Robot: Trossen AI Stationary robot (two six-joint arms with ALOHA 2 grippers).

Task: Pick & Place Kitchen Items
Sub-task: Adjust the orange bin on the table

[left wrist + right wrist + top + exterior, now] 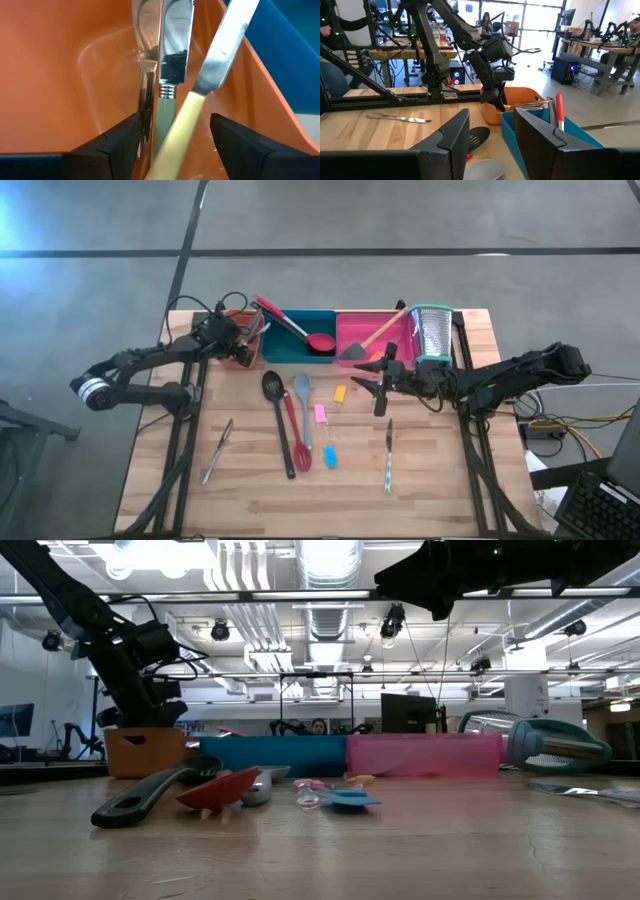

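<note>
My left gripper [243, 348] reaches into the orange tray [232, 358] and is open [172, 142]. Between its fingers stand the handles of a yellow-handled knife [182, 122], a green-handled knife [167, 107] and a metal utensil [146, 95], all leaning on the tray's wall. I cannot tell whether a finger touches them. My right gripper [372, 383] is open [492, 142] and hovers above the table near the yellow tool [340, 393]. A black slotted spoon [278, 420], a grey spoon [303, 408], a red utensil [297, 442] and two knives [216, 450] [388, 456] lie flat on the table.
A teal tray [300, 345] holds a red spoon [300, 330], and a pink tray [350, 330] holds a wooden-handled spatula [375, 338]. The box grater [432, 335] lies at the far right. Small pink [320, 413] and blue [330, 457] tools lie mid-table. The near strip of the table is bare.
</note>
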